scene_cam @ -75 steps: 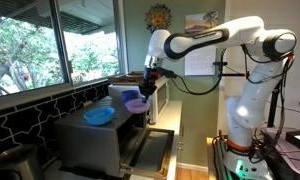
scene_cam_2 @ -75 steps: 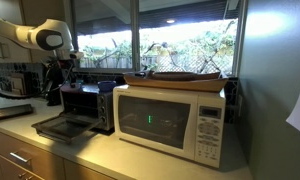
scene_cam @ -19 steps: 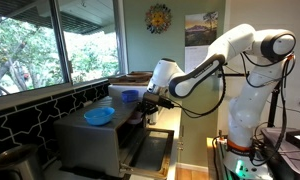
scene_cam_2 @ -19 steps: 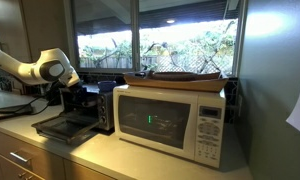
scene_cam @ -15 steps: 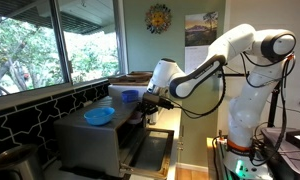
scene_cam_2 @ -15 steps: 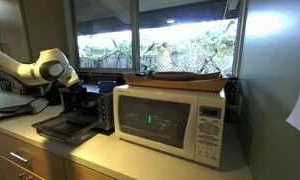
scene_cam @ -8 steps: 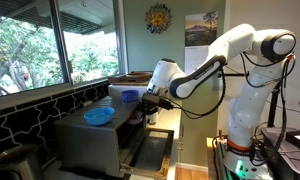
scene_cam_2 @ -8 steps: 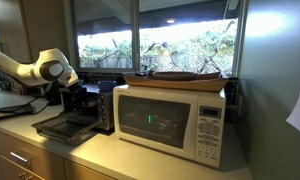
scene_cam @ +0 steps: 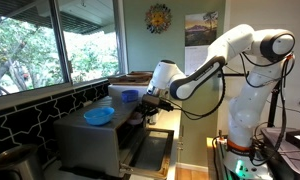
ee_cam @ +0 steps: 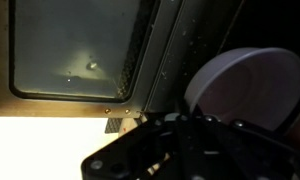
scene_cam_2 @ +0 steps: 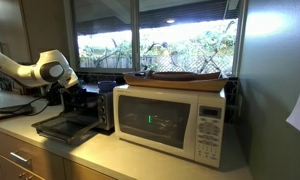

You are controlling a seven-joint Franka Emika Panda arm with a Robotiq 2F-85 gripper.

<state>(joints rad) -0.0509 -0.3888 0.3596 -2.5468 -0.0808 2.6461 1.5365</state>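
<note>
Wrist view: at 10 o'clock lies the glass door (ee_cam: 75, 50) of a toaster oven, folded down, a dull glint on its pane. At 2 o'clock sits a pale lavender bowl (ee_cam: 245, 85), round and smooth, inside the dark mouth of the oven. What it holds cannot be made out. The gripper (ee_cam: 180, 150) fills the frame's 6 o'clock as a black mass, with the bowl just beside it at its 2 o'clock. Its fingers are clenched tight. Whether the bowl's rim is pinched between them, the pictures do not show.

In an exterior view, a blue bowl (scene_cam: 100, 115) stands on top of the toaster oven (scene_cam: 90, 145), its inside showing from this angle. A dark blue bowl (scene_cam: 125, 92) sits at the blue bowl's 1 o'clock, on the same top. At the blue bowl's 3 o'clock the gripper (scene_cam: 147, 108) reaches into the oven's open front, above the lowered door (scene_cam: 150, 150). The white arm (scene_cam: 220, 55) arches off toward 2 o'clock.

In an exterior view from the counter side, the arm (scene_cam_2: 35, 68) comes in at 9 o'clock and bends down to the toaster oven (scene_cam_2: 90, 100), whose door (scene_cam_2: 62, 126) lies flat on the counter. At the oven's 3 o'clock, touching or nearly so, stands a white microwave (scene_cam_2: 170, 120). A shallow tan tray (scene_cam_2: 185, 76) rests on the microwave at 12 o'clock, its contents out of sight.
</note>
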